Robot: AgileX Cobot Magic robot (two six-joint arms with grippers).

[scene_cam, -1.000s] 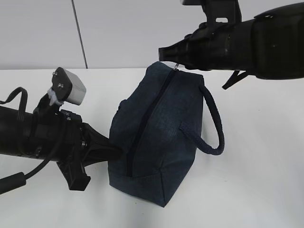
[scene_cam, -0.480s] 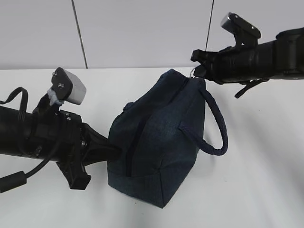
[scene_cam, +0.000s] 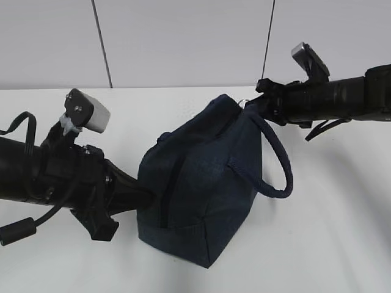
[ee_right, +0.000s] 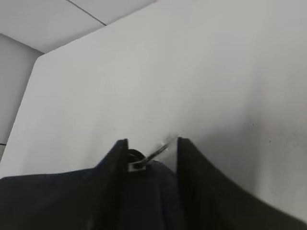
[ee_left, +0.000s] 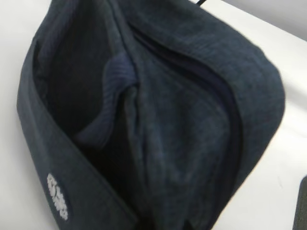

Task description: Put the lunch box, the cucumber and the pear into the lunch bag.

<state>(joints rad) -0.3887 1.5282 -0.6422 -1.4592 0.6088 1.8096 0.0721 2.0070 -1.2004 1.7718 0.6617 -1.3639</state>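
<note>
Nearest the front edge of the table [scene_cam: 330, 244], the left tool [scene_cam: 145, 196] pressed into the lower near end of the lunch bag [scene_cam: 201, 183], seemingly pinning it so the zipper could be worked, though whether its fingers were clamped on fabric or apart could not be told. Farther back, the right tool [scene_cam: 255, 102] sat at the bag's raised far end with its fingers either side of the metal ring pull [ee_right: 144, 160], slightly apart, the loop handle [scene_cam: 278, 162] hanging below. Neither lunch box, cucumber nor pear showed anywhere; beyond the plain white table stood a pale panelled wall [scene_cam: 183, 43].
</note>
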